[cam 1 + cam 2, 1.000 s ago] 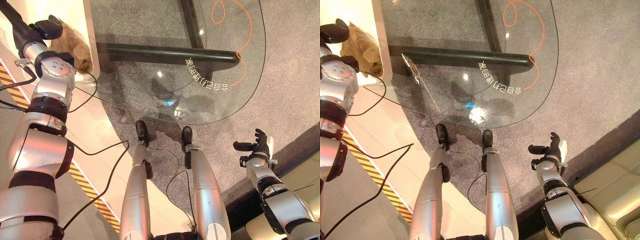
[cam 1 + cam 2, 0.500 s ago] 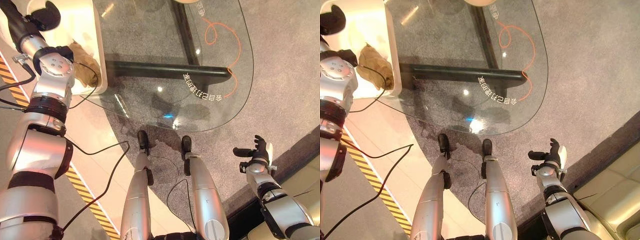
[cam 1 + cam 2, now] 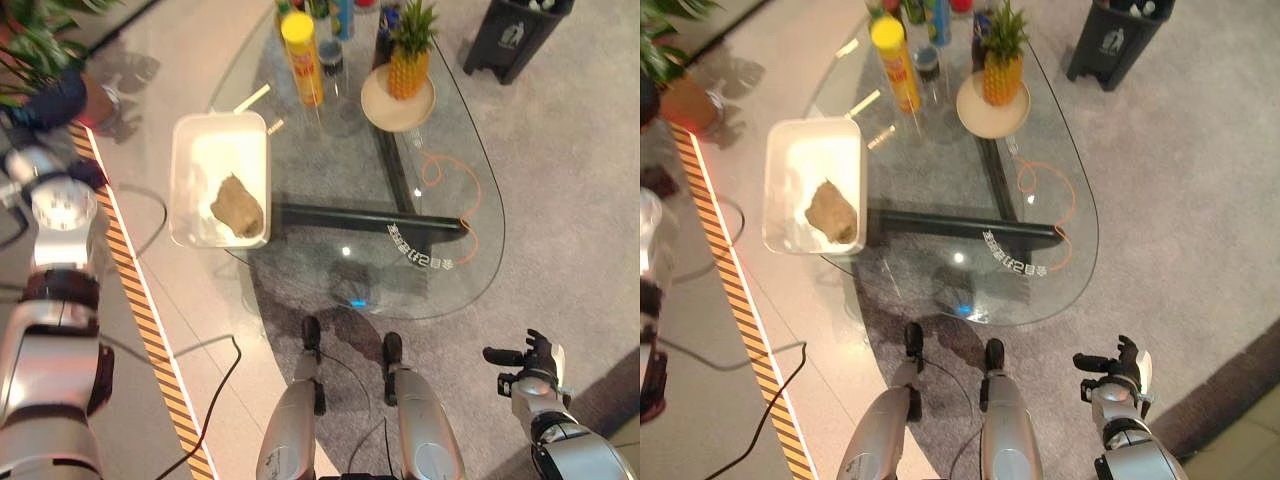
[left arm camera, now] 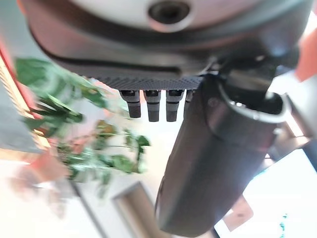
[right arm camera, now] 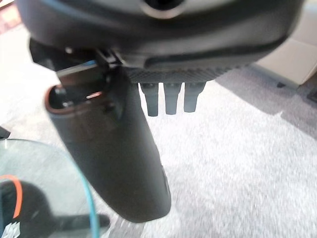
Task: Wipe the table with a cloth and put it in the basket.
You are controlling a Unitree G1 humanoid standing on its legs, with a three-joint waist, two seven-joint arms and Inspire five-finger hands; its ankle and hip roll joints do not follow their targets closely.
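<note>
- Table (image 3: 300,150): a clear glass top of rounded, teardrop-like outline on a dark bar frame, with an orange looping line and pale print marked near its edge; it stood on grey, short-pile carpet (image 3: 570,200).
- Basket (image 3: 190,160): a white, rectangular, smooth-walled tub with rounded corners, set at the table's left end.
- Cloth (image 3: 237,205): a crumpled tan-brown lump, soft and creased, lying loose inside the basket towards its nearer right corner, touched by neither hand.
- Pineapple (image 3: 410,55): upright on a round, pale plate (image 3: 380,105) at the far side of the table.
- Yellow can (image 3: 302,55): a tall cylinder near the far edge, with further bottles (image 3: 340,25) beside it.
- Black bin (image 3: 505,35): dark and boxy, on the carpet beyond the table's far right.
- Potted plant (image 3: 40,45): green leaves in a reddish pot at the far left, by a yellow-and-black striped floor strip (image 3: 130,290).
- Left hand (image 4: 148,106): raised clear of the basket, fingers straight in a row and thumb extended, grasping nothing; foliage showed past it.
- Right hand (image 3: 525,357): low at the right above the carpet, fingers relaxed and spread, thumb out sideways, empty.
- Against the earlier frames: the head camera had tilted up, taking in the whole table and basket; the cloth lay in the basket as before, and the right hand kept its spread pose.
</note>
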